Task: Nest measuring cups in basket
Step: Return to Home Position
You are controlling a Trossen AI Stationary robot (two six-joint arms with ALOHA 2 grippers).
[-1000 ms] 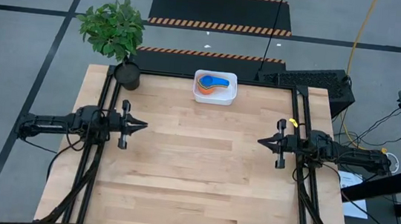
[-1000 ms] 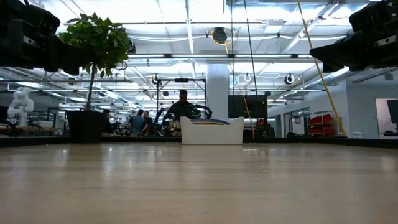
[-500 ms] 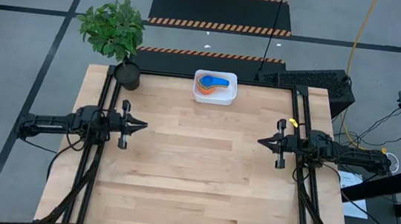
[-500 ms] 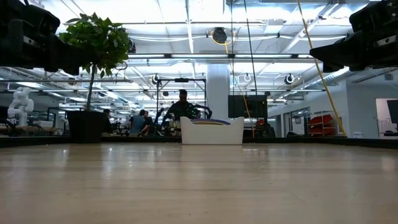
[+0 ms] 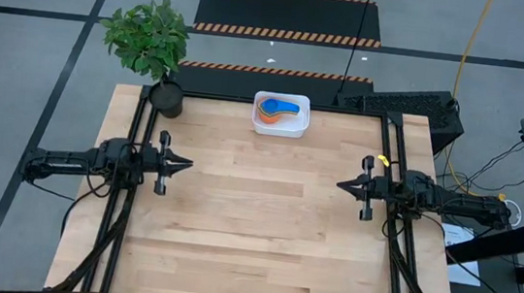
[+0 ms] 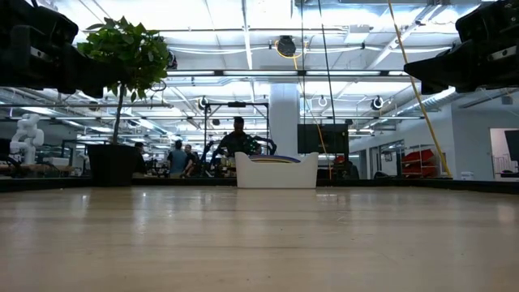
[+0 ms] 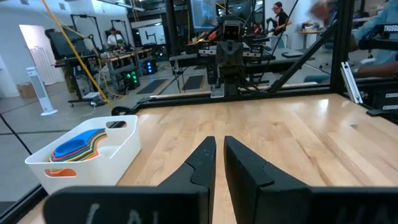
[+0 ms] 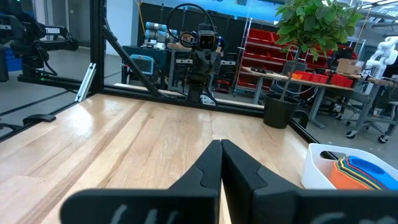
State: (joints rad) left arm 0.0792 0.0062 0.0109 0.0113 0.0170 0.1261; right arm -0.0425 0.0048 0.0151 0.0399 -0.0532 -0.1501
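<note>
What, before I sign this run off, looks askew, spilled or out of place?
Nothing stands out. The measuring cups sit nested in the basket, the plant stands upright, and the left gripper and right gripper hang shut at opposite sides.

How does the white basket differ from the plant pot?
The basket is white and rectangular; the pot is dark and round. The basket holds measuring cups; the pot holds a plant. Both stand at the table's far edge, apart from the left gripper and right gripper.
</note>
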